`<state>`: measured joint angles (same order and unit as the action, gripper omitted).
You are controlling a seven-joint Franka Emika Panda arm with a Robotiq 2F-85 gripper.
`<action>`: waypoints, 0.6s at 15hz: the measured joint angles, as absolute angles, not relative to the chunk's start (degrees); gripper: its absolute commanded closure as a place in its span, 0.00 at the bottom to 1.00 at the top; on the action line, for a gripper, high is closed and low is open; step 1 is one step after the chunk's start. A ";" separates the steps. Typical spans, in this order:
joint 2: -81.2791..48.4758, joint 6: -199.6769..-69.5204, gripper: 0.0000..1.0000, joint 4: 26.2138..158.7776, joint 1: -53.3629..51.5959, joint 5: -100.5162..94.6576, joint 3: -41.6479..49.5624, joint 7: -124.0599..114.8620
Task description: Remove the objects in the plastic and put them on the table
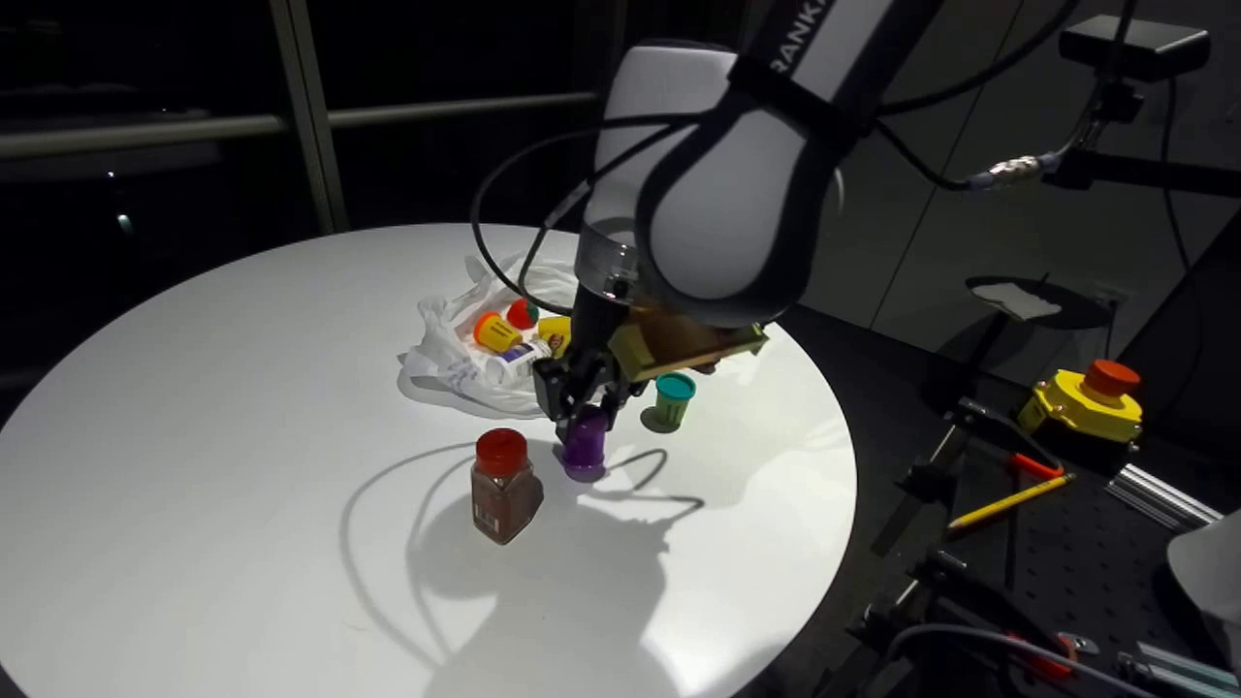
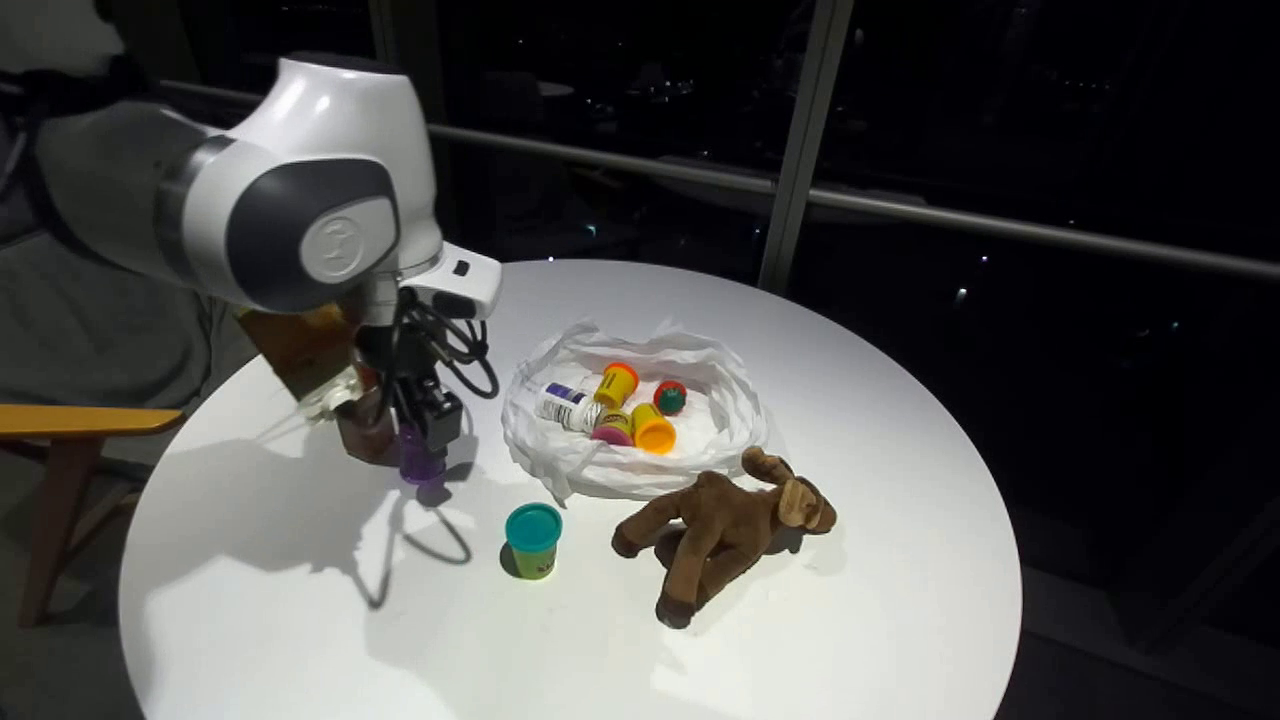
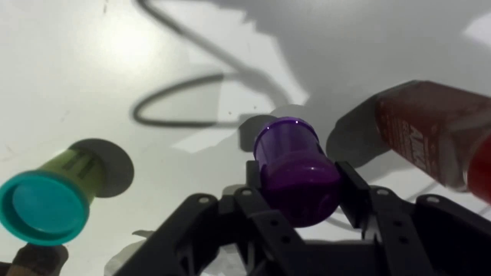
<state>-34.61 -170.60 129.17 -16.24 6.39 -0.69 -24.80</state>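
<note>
1. The big, round table with a smooth white top point(image 1: 242, 456) shows in both exterior views.
2. The white and black robot arm point(image 2: 310, 120) leans over it and reaches down.
3. The thin, crinkly white plastic bag point(image 2: 580, 465) lies on the table, spread like a nest.
4. The brown, furry toy animal point(image 2: 725, 520) lies on the table, just beside the bag.
5. The black gripper point(image 3: 301, 176) points down and holds a shiny purple plastic cup point(image 3: 295, 168), one finger on each side.
6. The see-through bottle with brown stuff inside and a red lid point(image 1: 499, 494) stands on the table, near the cup.
7. The white plastic bottle with a purple label point(image 2: 570, 407) lies in the bag.
8. The purple cup is outside the bag, down at the table top. I can't tell if it touches.
9. The green tub with a teal lid point(image 2: 534, 545) stands on the table, between toy and cup.
10. A yellow tub with a red-orange lid point(image 2: 616, 387), a yellow tub with a pink lid point(image 2: 614, 427) and a yellow tub with an orange lid point(image 2: 654, 430) sit close together in the bag.
11. The little red and green ball point(image 2: 670, 398) is in the bag too.
</note>
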 measured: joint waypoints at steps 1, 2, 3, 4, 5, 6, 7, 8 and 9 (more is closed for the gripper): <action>-33.52 -172.87 0.75 132.33 -18.09 6.36 0.36 -24.82; -32.66 -174.51 0.75 135.13 -20.14 6.36 1.76 -24.82; -32.12 -175.76 0.75 137.52 -22.43 6.34 3.51 -24.83; -31.91 -176.77 0.75 139.37 -24.85 6.31 5.52 -24.84; -31.93 -177.47 0.50 140.78 -27.21 6.30 7.52 -24.84; -32.01 -178.03 0.25 141.93 -29.50 6.30 9.37 -24.84; -32.17 -178.41 0.24 142.74 -31.47 6.30 10.92 -24.84; -32.31 -178.81 0.18 143.40 -33.28 6.31 12.26 -24.86; -32.41 -179.33 0.11 143.87 -34.80 6.37 13.34 -24.91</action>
